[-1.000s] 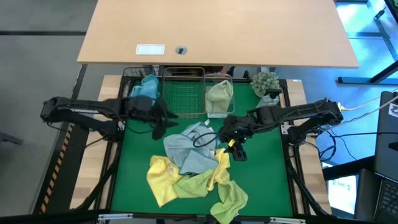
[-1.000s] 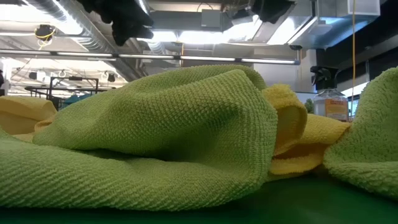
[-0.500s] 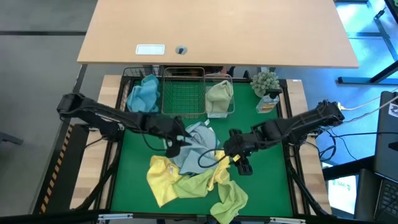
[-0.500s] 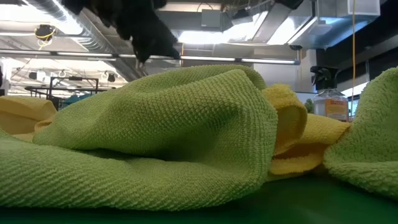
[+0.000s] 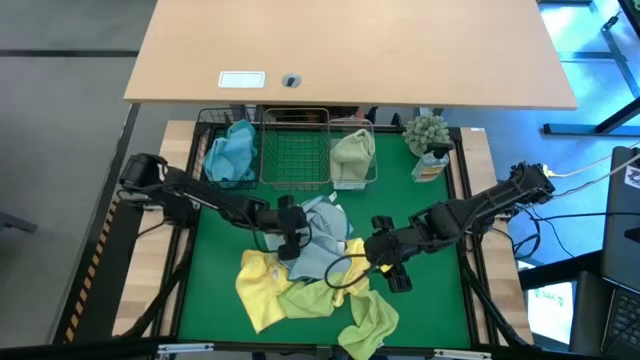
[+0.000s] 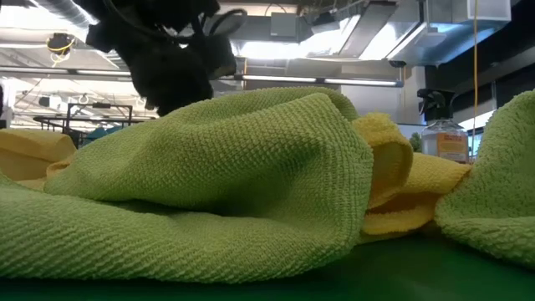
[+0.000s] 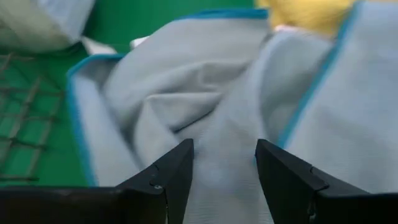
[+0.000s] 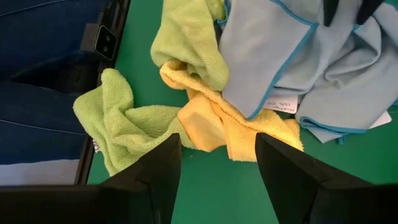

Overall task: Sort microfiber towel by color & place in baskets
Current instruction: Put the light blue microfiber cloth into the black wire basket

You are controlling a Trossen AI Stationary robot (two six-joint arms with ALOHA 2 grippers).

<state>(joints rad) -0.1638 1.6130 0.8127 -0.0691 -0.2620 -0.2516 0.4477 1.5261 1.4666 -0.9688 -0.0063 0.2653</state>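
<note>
Left gripper (image 5: 288, 246) reaches low over the blue-grey towel (image 5: 318, 240), fingers spread; right gripper (image 5: 391, 262) hovers spread beside the yellow towel (image 8: 239, 132).

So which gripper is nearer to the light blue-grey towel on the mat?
Left. The left gripper hangs open directly over the blue-grey towel, while the right gripper is open beside it, above the yellow towel.

Potted plant (image 5: 428, 131) — spray bottle (image 6: 440, 134)
</note>
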